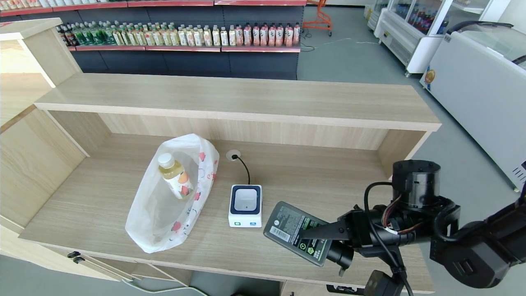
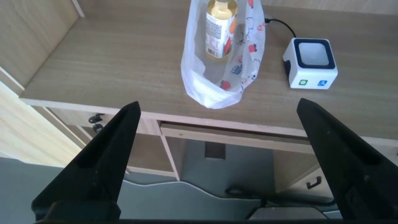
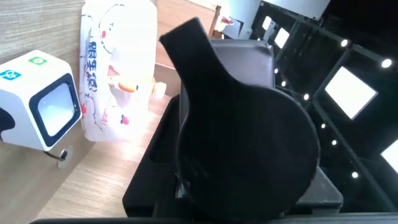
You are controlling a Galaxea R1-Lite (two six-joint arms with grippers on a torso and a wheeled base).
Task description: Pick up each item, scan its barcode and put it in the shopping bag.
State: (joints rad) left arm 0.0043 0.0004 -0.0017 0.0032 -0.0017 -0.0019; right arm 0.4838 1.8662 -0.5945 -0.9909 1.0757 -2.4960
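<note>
A white plastic shopping bag (image 1: 164, 205) lies open on the wooden counter with a bottle of yellowish drink (image 1: 176, 176) inside it. The white barcode scanner (image 1: 245, 205) stands just to the bag's right. My right gripper (image 1: 324, 236) is shut on a flat dark grey packet (image 1: 294, 232), held tilted just right of the scanner with its barcode label facing up. The right wrist view has the scanner (image 3: 37, 99) and the bag (image 3: 118, 68) close by. My left gripper (image 2: 217, 162) hangs open in front of the counter's front edge, with the bag (image 2: 224, 56), the bottle (image 2: 219, 25) and the scanner (image 2: 311, 62) beyond it.
A black cable (image 1: 245, 168) runs from the scanner to a hole in the counter. A raised wooden ledge (image 1: 230, 98) walls the back, and side panels close both ends. Drawers (image 2: 211, 134) sit under the front edge. Store shelves and freezers stand beyond.
</note>
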